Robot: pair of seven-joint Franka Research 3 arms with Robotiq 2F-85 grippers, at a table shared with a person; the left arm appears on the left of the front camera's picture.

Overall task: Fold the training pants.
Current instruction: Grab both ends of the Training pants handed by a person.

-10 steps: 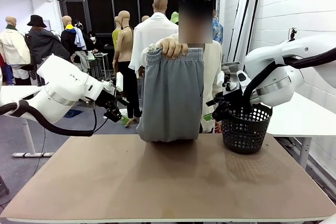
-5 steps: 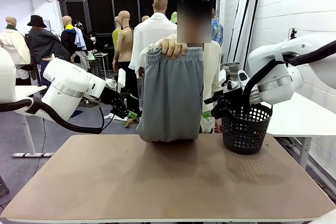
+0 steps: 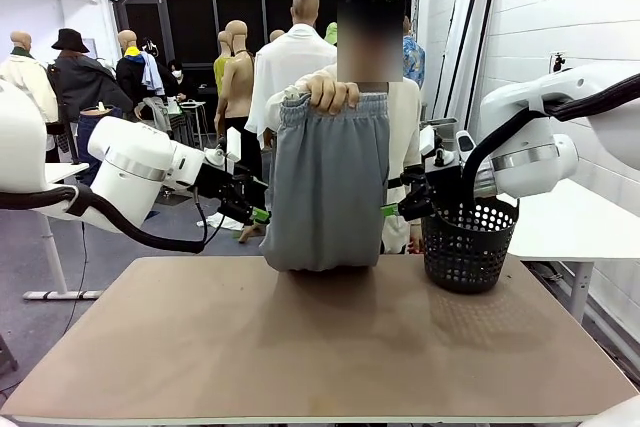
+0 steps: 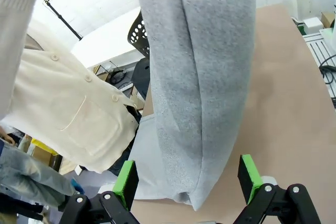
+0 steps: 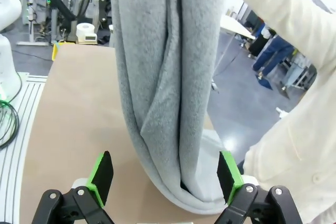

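Observation:
A person's hand [image 3: 329,93] holds the light grey training pants [image 3: 326,182] up by the waistband at the table's far side, doubled over, with the lower fold hanging above the tabletop. My left gripper [image 3: 262,215] stands open just left of the pants' lower part. My right gripper [image 3: 386,211] stands open just right of them. In the left wrist view the hanging pants [image 4: 202,82] sit between the green pads [image 4: 126,183]. In the right wrist view the pants [image 5: 168,77] likewise hang between the green pads [image 5: 101,177]. Neither gripper touches the cloth.
A black perforated basket [image 3: 467,245] stands on the brown table [image 3: 320,347] at the far right, right behind my right gripper. The person in a cream cardigan [image 3: 404,137] stands behind the pants. The table's near half is bare.
Both grippers have moved inward toward the hanging pants, the left from the left and the right from the right. The pants and the person's hand have stayed put.

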